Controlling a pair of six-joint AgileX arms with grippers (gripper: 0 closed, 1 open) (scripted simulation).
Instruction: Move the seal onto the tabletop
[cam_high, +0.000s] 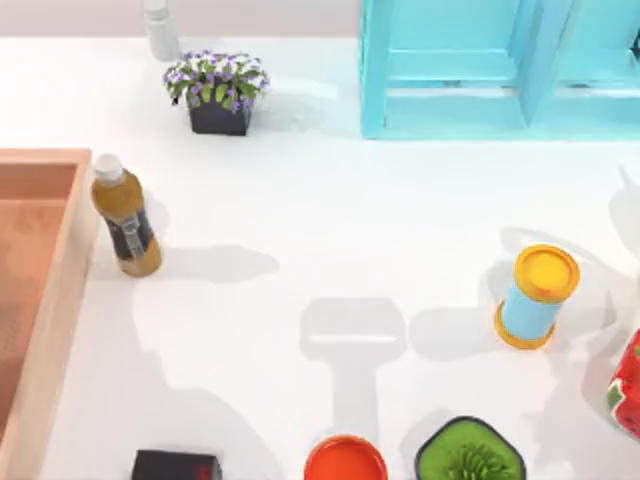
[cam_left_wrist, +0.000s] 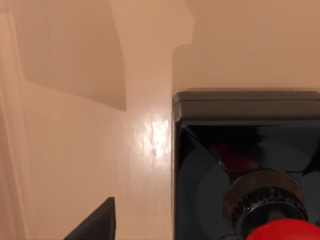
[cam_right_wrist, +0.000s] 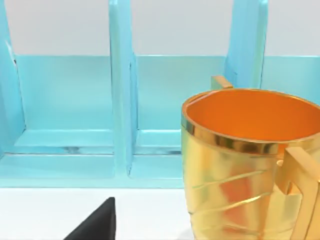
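Observation:
The seal (cam_left_wrist: 250, 165) is seen from close above in the left wrist view. Its black square base rests on the light wooden floor of the tray (cam_left_wrist: 75, 150), and its glossy red ball knob (cam_left_wrist: 285, 232) sits at the picture's edge. My left gripper (cam_left_wrist: 95, 225) hovers right over the seal, with one dark part of it beside the base. The tray (cam_high: 60, 300) lies at the left edge of the white tabletop (cam_high: 330, 220). My right gripper (cam_right_wrist: 95, 222) is close to a gold cup (cam_right_wrist: 245, 165), facing the turquoise shelf (cam_right_wrist: 70, 100).
A tea bottle (cam_high: 126, 216) stands just right of the tray. A flower pot (cam_high: 218, 92) and the turquoise shelf (cam_high: 480, 70) stand at the back. A blue and yellow can (cam_high: 536, 296) is at right. A black box (cam_high: 175, 466), an orange-red dish (cam_high: 346, 460) and a green pot (cam_high: 470, 455) line the front edge.

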